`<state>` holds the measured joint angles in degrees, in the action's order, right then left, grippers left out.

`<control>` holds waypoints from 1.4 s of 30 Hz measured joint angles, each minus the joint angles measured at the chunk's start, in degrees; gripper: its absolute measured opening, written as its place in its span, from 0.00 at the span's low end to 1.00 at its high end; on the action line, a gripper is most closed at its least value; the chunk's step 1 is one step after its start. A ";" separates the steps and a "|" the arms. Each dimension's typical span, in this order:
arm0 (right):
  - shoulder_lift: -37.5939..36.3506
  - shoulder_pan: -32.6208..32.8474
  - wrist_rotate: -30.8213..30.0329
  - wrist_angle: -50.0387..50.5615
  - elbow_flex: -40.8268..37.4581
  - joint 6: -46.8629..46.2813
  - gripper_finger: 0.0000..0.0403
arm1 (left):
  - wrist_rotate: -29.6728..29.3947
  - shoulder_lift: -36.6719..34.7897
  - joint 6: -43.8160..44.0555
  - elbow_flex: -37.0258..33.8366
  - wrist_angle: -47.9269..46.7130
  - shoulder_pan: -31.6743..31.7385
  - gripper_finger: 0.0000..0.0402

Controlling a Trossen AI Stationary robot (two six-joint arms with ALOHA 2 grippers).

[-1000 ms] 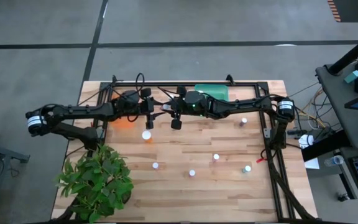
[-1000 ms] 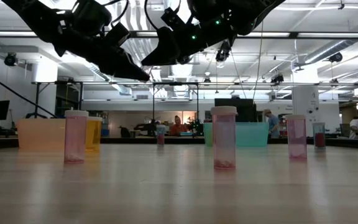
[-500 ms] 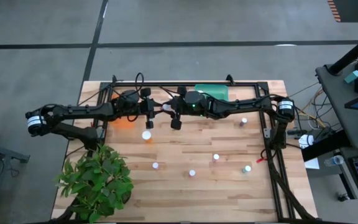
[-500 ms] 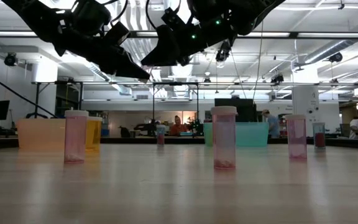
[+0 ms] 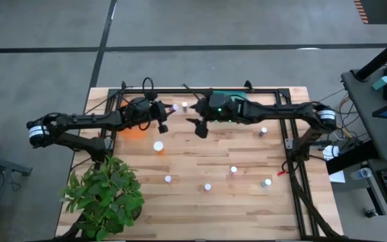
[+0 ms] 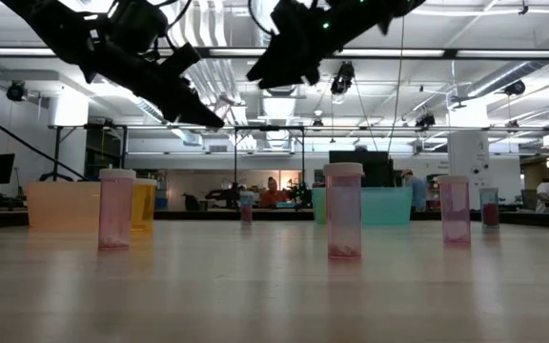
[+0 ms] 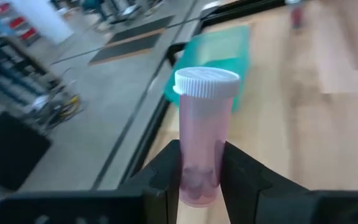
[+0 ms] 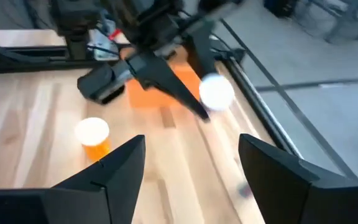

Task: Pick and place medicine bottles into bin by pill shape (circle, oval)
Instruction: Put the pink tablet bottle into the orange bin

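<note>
My left gripper point(image 7: 201, 180) is shut on a pink see-through medicine bottle point(image 7: 204, 124) with a white cap point(image 5: 183, 106), held high above the table's far middle. My right gripper point(image 5: 200, 128) hangs open just to its right, empty and apart from the bottle point(image 8: 216, 92). The orange bin point(image 5: 133, 131) stands at the far left and the teal bin point(image 5: 230, 99) at the far middle. An orange-bodied bottle point(image 5: 158, 146) stands upright near the orange bin. Several more white-capped bottles point(image 5: 207, 187) stand upright across the near half of the table. My left gripper pinches the bottle's lower body point(image 7: 199, 177), near its bottom, between its two fingers point(image 7: 166, 180). The fingers come from the table's left, nearly level. The bottle sticks out ahead of the fingertips, cap foremost, lifted clear of the table.
A potted plant point(image 5: 106, 195) fills the near left corner. A black frame point(image 5: 287, 101) runs along the table's far and right edges. A lone bottle point(image 5: 263, 132) stands at the right. Bare wood lies in the table's middle.
My right gripper has let go of the bottle and drawn back up and toward the table's right edge, leaving it in my left gripper. My left gripper has stayed in place and swung its fingers, with the bottle, toward the far edge.
</note>
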<state>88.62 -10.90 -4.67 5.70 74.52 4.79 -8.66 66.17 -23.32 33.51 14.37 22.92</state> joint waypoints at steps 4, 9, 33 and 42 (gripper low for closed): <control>-4.57 0.13 -3.36 7.34 -1.38 -1.54 0.60 | -6.19 -1.52 1.17 -0.08 0.04 0.02 0.18; -12.31 0.13 -4.43 8.01 -9.37 -4.70 0.58 | -10.29 -3.97 2.93 -0.79 -0.32 0.00 0.18; -34.39 0.15 -4.49 -19.63 -45.60 -5.59 0.58 | -32.63 -7.41 27.08 -8.01 -0.36 -0.04 0.18; -33.72 0.15 -4.46 -22.42 -47.65 -2.01 0.58 | -34.10 -8.79 28.45 -10.50 -1.22 -0.09 0.18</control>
<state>54.90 -10.74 -9.13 -16.72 26.87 2.78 -42.76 57.39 5.13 23.00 13.15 22.83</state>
